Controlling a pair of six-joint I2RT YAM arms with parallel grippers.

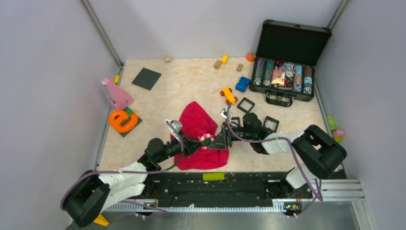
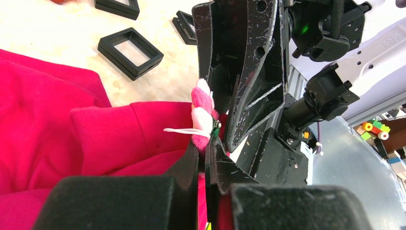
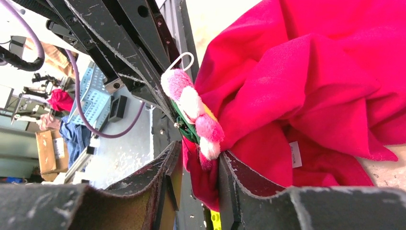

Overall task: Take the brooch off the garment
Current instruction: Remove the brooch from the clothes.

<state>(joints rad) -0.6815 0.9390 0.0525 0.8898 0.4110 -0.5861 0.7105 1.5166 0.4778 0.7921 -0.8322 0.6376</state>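
Pink-and-white plush flower brooch (image 3: 194,108) is held up above the crumpled magenta fabric garment (image 3: 311,86), between the 2 claws. Left claw (image 2: 207,149) is clamped on its lower rim. Right claw (image 3: 198,165) stands close by, slightly open at the brooch. Judged light, soft and squashy: best held by the backing, not the petals.

Beige marbled table (image 1: 191,81) carries: red garment (image 1: 196,122) near front edge, open black case (image 1: 287,76) right rear, grey baseplate (image 1: 146,78) left rear, blue car (image 1: 242,84), black frames (image 1: 245,105) centre
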